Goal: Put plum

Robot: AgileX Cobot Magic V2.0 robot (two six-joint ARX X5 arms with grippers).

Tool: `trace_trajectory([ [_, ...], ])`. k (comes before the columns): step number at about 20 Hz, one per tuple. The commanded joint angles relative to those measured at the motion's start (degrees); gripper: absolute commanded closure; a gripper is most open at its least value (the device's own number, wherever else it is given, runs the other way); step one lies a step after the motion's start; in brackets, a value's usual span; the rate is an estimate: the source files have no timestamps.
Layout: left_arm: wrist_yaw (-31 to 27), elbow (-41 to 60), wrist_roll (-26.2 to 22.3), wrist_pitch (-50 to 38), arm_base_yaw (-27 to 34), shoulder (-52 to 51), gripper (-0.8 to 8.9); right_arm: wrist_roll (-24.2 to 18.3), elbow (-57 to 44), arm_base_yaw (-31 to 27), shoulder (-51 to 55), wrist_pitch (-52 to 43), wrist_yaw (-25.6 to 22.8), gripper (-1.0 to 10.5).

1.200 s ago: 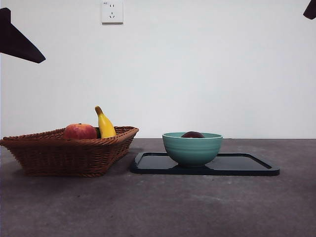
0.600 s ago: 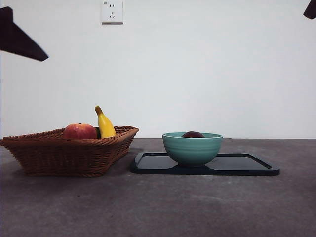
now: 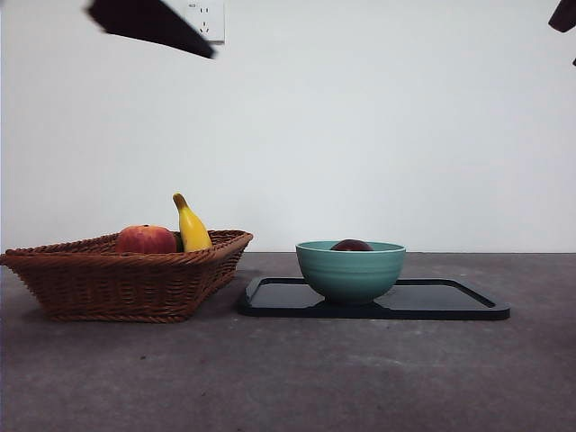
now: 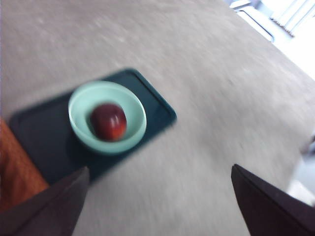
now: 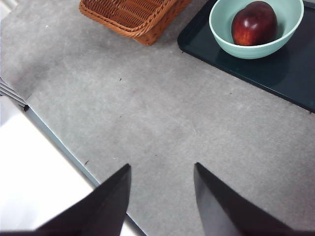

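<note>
Plum [image 5: 254,23] sitting in bowl [image 3: 350,271] on tray [image 3: 447,301]. Left gripper [image 4: 157,201] hanging high above, jaws spread, empty. Right gripper [image 5: 162,196] waiting, jaws apart, empty.

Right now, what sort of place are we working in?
Probably an indoor test bench: a grey table against a bare white wall with a socket, staged with a wicker basket and a bowl on a tray.

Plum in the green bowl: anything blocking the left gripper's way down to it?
Nothing visible does. The plum lies alone and uncovered in the green bowl on the dark tray. The left gripper, fingers apart and empty, hangs above the table with open air between it and the bowl. The basket stands beside the tray.
</note>
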State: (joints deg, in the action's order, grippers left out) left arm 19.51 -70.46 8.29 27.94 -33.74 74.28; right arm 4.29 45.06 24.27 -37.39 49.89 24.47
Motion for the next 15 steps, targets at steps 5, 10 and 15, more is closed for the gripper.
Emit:
trace_trajectory([
  [5, -4.5, -18.4, -0.5, -0.6, -2.8, 21.7, 3.47, 1.1, 0.3, 0.3, -0.2, -0.5, 0.2, 7.4],
  [10, -9.2, -26.6, -2.7, -0.8, -3.4, 34.0, 3.49, 1.1, 0.3, 0.3, -0.2, -0.5, 0.2, 7.4],
  [15, -10.8, -28.6, -3.3, -2.7, -3.7, 42.0, 3.5, 1.1, 0.3, 0.3, -0.2, -0.5, 0.2, 7.4],
])
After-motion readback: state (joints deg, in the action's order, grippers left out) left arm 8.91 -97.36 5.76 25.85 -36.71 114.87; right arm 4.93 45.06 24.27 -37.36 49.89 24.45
